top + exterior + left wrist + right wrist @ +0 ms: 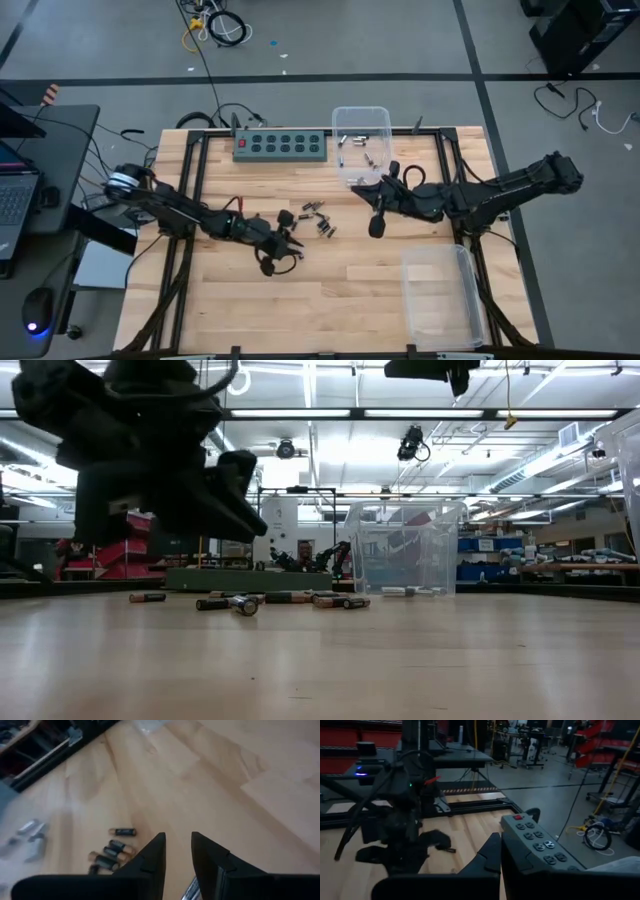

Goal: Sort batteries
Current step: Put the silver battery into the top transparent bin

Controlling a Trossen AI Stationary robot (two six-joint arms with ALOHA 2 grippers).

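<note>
Several small batteries (316, 218) lie loose on the wooden table, in a row in the low view (245, 601) and near my left fingers in the left wrist view (115, 851). More batteries (356, 146) lie inside the clear bin (385, 120) at the far edge. My left gripper (291, 243) (178, 845) hangs above the table just left of the loose batteries, its fingers a narrow gap apart with nothing between them. My right gripper (372, 190) (496, 855) is shut with nothing in it, near the bin's near side. My left gripper is empty; a silvery battery (189, 891) lies beyond its two fingers. Only a small piece shows, at the picture's bottom edge, and the fingers hide the rest. It lies on the table.
A green power strip (281, 147) (537, 840) lies at the far edge, left of the bin. A second clear bin (441, 296) stands at the near right. Bare wood lies between the arms and toward the near edge. A laptop (15, 195) sits off the table's left.
</note>
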